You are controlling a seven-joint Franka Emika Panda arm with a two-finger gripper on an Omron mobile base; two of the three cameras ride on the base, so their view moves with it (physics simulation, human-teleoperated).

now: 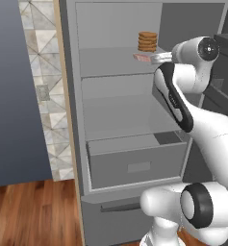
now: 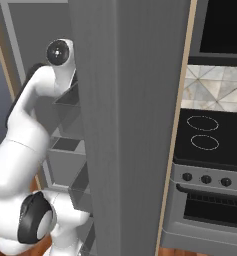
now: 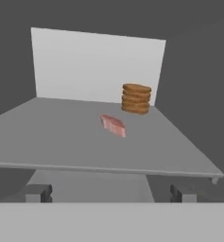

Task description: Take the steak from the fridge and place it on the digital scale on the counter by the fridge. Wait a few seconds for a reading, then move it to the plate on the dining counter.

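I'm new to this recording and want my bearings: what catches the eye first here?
The white arm reaching into the open fridge toward its upper shelf, jaws open. On that shelf lies the pinkish steak, ahead of the gripper, with a stack of round brown discs behind it near the back wall. To the right of the fridge stands a dark stove.

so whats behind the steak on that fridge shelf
A stack of round brown discs stands behind the steak, apart from it, near the shelf's back right. Behind that is the fridge's pale rear wall.
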